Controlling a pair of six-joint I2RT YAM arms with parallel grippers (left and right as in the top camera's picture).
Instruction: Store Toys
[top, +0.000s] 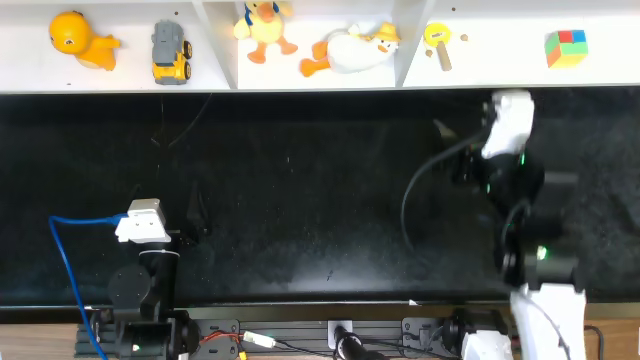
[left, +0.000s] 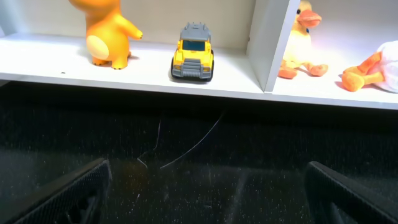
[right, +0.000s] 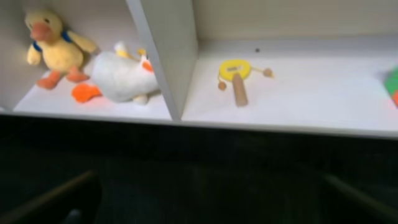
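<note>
The toys sit in a white shelf (top: 320, 80) along the far edge. An orange dinosaur (top: 80, 38) and a yellow-grey truck (top: 170, 52) share the left compartment. A yellow plush duck (top: 265, 28) and a white plush goose (top: 352, 48) are in the middle one. A yellow rattle (top: 438, 42) and a coloured cube (top: 565, 46) are in the right one. My left gripper (left: 207, 165) is open and empty over the black mat, facing the truck (left: 193, 60). My right gripper (right: 210, 180) is open and empty, close to the shelf, facing the rattle (right: 236, 78).
A black mat (top: 300, 200) covers the table between the arms and the shelf. White dividers (right: 165, 56) separate the compartments. A blue cable (top: 70, 250) loops beside the left arm, and a black cable (top: 415, 195) arcs beside the right arm.
</note>
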